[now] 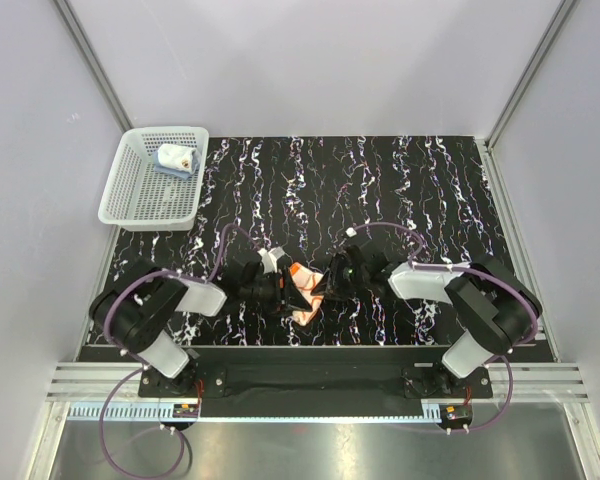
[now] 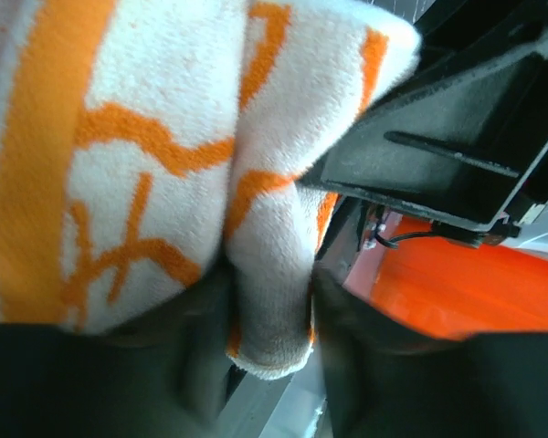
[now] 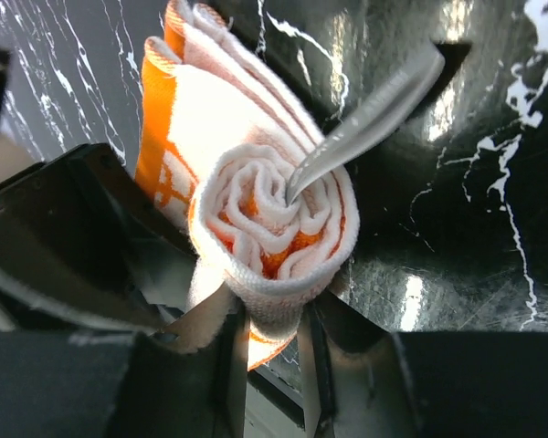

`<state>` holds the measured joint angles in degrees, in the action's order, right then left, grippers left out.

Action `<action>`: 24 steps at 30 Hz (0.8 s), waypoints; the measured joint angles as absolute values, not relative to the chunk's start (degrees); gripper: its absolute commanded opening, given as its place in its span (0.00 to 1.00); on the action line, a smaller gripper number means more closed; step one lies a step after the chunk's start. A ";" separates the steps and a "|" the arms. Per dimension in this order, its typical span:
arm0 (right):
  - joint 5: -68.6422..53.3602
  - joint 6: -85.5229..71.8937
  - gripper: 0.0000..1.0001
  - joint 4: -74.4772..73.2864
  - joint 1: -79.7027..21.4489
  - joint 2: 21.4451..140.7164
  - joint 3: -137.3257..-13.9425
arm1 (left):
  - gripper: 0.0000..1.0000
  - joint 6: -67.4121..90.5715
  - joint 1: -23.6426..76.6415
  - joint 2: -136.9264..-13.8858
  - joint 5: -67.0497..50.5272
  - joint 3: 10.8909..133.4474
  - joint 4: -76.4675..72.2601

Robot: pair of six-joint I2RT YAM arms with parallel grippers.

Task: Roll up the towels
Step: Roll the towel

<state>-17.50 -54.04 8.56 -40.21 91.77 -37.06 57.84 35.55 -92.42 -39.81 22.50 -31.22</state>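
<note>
Here, on our black, white-veined table point(image 1: 430, 190) between pale walls point(image 1: 310, 60), we see the orange towel point(image 3: 265, 219) at the near middle, partly rolled into a white-and-orange spiral, clamped by the right gripper, with the left gripper point(image 2: 269, 338) opening around it.

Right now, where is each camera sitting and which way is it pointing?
Top external: above and behind the bases, looking down at the table; both arms show, left hand and right hand meeting at the orange towel.
Left wrist: on the left arm, close on the towel between its own fingers.
Right wrist: on the right arm, facing the towel's rolled end, its fingers below.
All three share the orange towel.
</note>
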 measured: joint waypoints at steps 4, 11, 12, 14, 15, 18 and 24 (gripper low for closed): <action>-16.88 -51.81 0.23 1.08 -40.25 92.33 -41.67 | 0.68 51.83 35.62 -85.54 -36.58 25.08 -19.07; -15.97 -48.66 0.22 -9.17 -40.34 94.76 -48.10 | 0.82 41.17 39.35 -74.28 -21.04 33.78 4.99; -15.90 -48.36 0.22 -10.26 -40.36 94.98 -48.73 | 0.82 39.94 40.73 -72.93 -18.04 35.00 7.66; -15.68 -47.83 0.22 -11.88 -40.49 95.26 -49.65 | 0.82 37.80 44.58 -70.52 -11.09 37.47 12.51; -15.64 -47.57 0.22 -12.75 -40.53 95.42 -50.13 | 0.82 36.97 47.09 -69.54 -7.44 38.57 14.52; -15.62 -46.96 0.22 -14.90 -40.64 95.90 -51.44 | 0.82 34.83 54.08 -67.77 1.56 41.21 18.31; -15.64 -46.04 0.22 -17.72 -40.80 96.86 -53.49 | 0.83 32.32 65.04 -70.28 15.94 44.73 22.09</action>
